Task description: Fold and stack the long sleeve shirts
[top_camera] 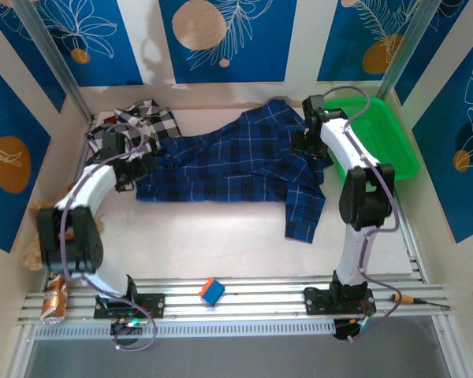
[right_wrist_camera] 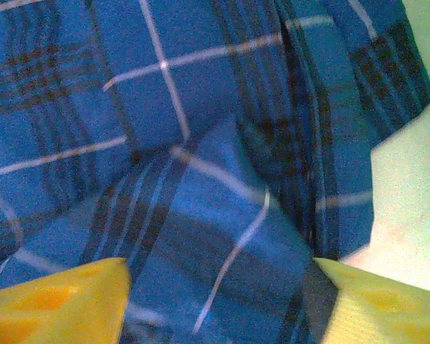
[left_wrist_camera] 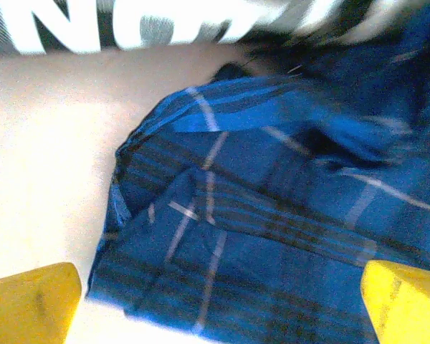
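Backdrop: blue wall panels (top_camera: 221,39) w/ white leaf line-art & tan discs, cream strips betw.
Surface: pale table (top_camera: 221,244); metal rails along near edge.
Plaid shirt (top_camera: 229,165): dk blue, thin light lines. Folded lengthwise across far half of table, rumpled; one sleeve hangs toward near-right. Right edge touches basket. Close-ups: left wrist (left_wrist_camera: 272,236), right wrist (right_wrist_camera: 201,179).
Checked shirt (top_camera: 146,122): blk/wht, bunched at far-left corner, meets plaid shirt's left end. White lettering seen in left wrist view (left_wrist_camera: 129,21).
Left gripper (top_camera: 134,167): at plaid shirt's left edge. Wrist view (left_wrist_camera: 215,308): yellow fingertips (left_wrist_camera: 29,301) spread wide, cloth edge betw. them, nothing pinched.
Right gripper (top_camera: 307,146): over shirt's far-right part, beside basket. Wrist view (right_wrist_camera: 222,301): jaws apart, a raised fold of plaid betw. fingertips (right_wrist_camera: 64,301); no clamp seen.
Basket (top_camera: 386,134): green plastic, far-right; green also in right wrist view (right_wrist_camera: 416,186).
Teddy bear (top_camera: 35,228): brown, left edge, partly behind left arm.
Misc: sm. blue/orange block (top_camera: 211,291) on rails.
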`<state>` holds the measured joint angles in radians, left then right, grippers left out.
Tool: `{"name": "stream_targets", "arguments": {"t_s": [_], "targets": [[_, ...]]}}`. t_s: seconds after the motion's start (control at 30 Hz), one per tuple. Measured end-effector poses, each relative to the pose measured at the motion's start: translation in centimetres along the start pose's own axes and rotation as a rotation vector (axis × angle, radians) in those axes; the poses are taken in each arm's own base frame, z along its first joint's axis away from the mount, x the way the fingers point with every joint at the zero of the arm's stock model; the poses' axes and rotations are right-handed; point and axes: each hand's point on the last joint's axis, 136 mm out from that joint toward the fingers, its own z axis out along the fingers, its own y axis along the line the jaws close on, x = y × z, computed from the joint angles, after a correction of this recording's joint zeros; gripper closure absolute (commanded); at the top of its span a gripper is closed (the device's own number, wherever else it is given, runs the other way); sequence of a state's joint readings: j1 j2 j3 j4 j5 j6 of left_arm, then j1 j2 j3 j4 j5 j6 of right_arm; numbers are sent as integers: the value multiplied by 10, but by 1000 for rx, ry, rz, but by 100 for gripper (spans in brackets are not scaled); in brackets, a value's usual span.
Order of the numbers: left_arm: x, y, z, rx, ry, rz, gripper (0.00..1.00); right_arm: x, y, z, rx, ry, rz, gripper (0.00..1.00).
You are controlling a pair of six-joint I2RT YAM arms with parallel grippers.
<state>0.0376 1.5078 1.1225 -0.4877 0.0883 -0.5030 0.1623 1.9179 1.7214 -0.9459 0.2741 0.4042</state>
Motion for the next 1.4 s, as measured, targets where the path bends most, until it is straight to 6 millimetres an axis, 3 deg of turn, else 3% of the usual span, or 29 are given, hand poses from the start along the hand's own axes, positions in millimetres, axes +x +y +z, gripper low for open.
{"name": "stream_targets", "arguments": {"t_s": [0.07, 0.13, 0.23, 0.3, 0.43, 0.53, 0.6, 0.8, 0.93, 1.13, 1.27, 1.4], "targets": [[-12, -20, -40, 69, -94, 24, 0, 14, 2, -28, -35, -34, 6, 26], [-12, -46, -72, 155, -155, 69, 0, 34, 1, -58, -73, -73, 30, 28], [11, -88, -86, 268, -137, 160, 5, 80, -3, -75, -112, -69, 72, 31], [34, -115, -74, 315, -83, 233, 10, 118, -8, -63, -105, -6, 97, 32], [85, -148, -17, 329, 78, 335, 14, 195, -17, -18, -24, 194, 130, 35], [114, -155, 19, 315, 164, 368, 16, 236, -26, 4, 55, 301, 148, 35], [125, -158, 37, 312, 194, 378, 17, 250, -29, 11, 90, 332, 162, 36], [122, -173, 73, 305, 193, 380, 19, 252, -37, 26, 172, 319, 205, 38], [118, -169, 93, 252, 179, 379, 20, 251, -45, 38, 232, 317, 215, 41], [123, -147, 114, 151, 189, 378, 22, 226, -47, 45, 312, 260, 202, 80], [127, -134, 119, 118, 197, 376, 22, 204, -56, 30, 404, 170, 158, 93], [128, -132, 120, 121, 182, 379, 22, 173, -61, 2, 472, 51, 100, 100]]}}
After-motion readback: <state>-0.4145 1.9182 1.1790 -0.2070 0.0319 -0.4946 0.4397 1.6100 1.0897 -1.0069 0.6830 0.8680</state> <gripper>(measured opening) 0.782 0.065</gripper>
